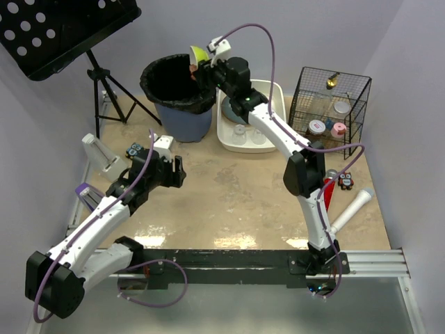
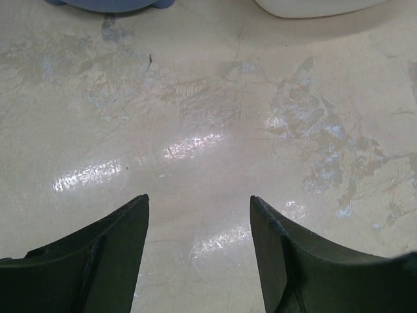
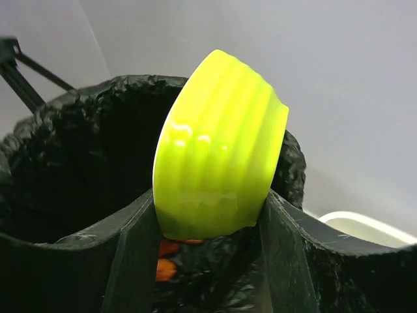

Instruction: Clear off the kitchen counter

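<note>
- The right gripper [image 3: 207, 218] clamps a lime-green bowl [image 3: 221, 143] by its sides, jaws about half spread, and tips it on edge over the lined trash bin [image 1: 182, 124] at the counter's 11 o'clock.
- Orange bits [image 3: 166, 257] show under the bowl inside the liner. They may be food scraps, but it is too dark there to be sure.
- The left gripper [image 2: 199, 212] stands well parted and holds nothing, hovering over the bare middle of the kitchen counter [image 1: 229, 202].
- Risk: the bowl is glossy and held on a curved wall, so it could slip free and fall into the bin.
- Risk: on a swing toward the white tub [image 1: 277, 89] at 12 o'clock, the bowl may clip the bin's rim.
- Risk: a sweeping arm could knock off the white cylinder [image 1: 351, 209] at 4 o'clock.
</note>
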{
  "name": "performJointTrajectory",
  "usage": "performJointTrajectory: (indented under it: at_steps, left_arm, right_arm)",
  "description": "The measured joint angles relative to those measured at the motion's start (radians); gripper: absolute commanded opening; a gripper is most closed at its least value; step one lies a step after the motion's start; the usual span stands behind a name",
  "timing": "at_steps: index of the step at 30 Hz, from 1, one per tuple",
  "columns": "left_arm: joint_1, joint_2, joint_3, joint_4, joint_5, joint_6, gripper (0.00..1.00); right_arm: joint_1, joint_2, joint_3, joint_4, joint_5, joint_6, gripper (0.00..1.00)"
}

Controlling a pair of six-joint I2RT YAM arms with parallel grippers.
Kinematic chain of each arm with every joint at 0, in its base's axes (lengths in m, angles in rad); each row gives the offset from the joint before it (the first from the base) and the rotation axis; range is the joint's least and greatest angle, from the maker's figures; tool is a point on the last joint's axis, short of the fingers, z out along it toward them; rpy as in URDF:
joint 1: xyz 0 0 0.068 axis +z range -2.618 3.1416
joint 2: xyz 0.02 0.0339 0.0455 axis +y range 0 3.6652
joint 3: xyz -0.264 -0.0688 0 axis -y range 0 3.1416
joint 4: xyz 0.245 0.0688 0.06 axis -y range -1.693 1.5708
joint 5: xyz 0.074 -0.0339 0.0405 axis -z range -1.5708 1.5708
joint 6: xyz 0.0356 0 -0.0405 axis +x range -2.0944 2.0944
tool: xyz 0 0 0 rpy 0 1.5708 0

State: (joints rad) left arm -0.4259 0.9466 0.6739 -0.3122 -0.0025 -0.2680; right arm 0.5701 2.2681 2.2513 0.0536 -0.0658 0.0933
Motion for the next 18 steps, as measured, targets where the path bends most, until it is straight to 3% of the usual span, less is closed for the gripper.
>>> performJointTrajectory:
  at_steps: [7, 18]
  left_arm:
    - [0.000, 0.013, 0.000, 0.000, 0.000, 0.000, 0.69]
    - [0.000, 0.013, 0.000, 0.002, 0.000, 0.000, 0.69]
  right_arm:
    - [0.098, -0.061, -0.082, 0.075, 0.136, -0.314, 0.00]
    - [0.105, -0.165, -0.204, 0.219, 0.210, -0.399, 0.00]
